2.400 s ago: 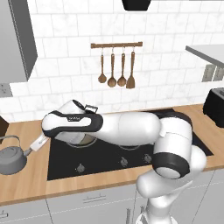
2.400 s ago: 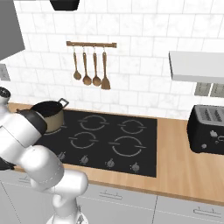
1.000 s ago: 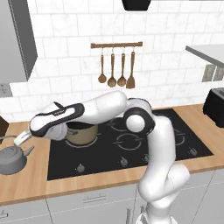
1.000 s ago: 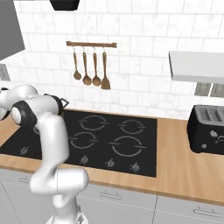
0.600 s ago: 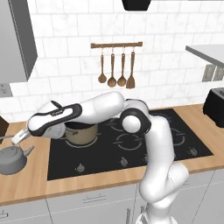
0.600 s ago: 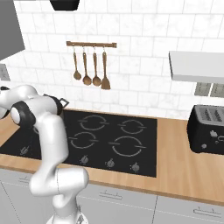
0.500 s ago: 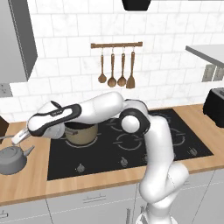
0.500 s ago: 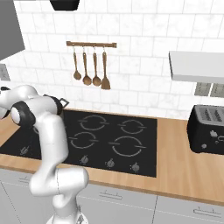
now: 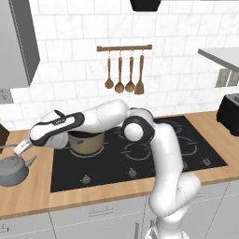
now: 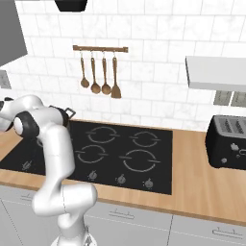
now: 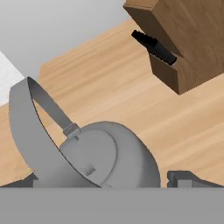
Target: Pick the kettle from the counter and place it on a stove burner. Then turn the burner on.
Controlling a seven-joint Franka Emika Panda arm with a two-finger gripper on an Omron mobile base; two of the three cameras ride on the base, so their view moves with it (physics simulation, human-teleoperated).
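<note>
The grey kettle (image 9: pixel 13 170) stands on the wood counter (image 9: pixel 32 196), left of the black cooktop. My arm reaches far left over the cooktop, and my gripper (image 9: pixel 18 150) hangs just above and behind the kettle. In the hand view the kettle (image 11: pixel 105 159) lies close below the open gripper (image 11: pixel 103 181), its arched handle (image 11: pixel 26 131) tilted to the left. One dark fingertip (image 11: pixel 183 178) shows on each side of the kettle's body, and nothing is held. Stove burner rings (image 10: pixel 139 161) mark the black glass.
A tan pot (image 9: pixel 86 142) sits on the back-left burner, under my forearm. A wooden knife block (image 11: pixel 183 39) stands beyond the kettle. Knobs (image 10: pixel 120 179) line the cooktop's front edge. A black toaster (image 10: pixel 228 141) is at the far right, and wooden utensils (image 9: pixel 123 70) hang on the wall.
The arm has stretched out from above the cooktop to the left. Over the last second the hand edged slightly lower and nearer the kettle. The kettle has not moved.
</note>
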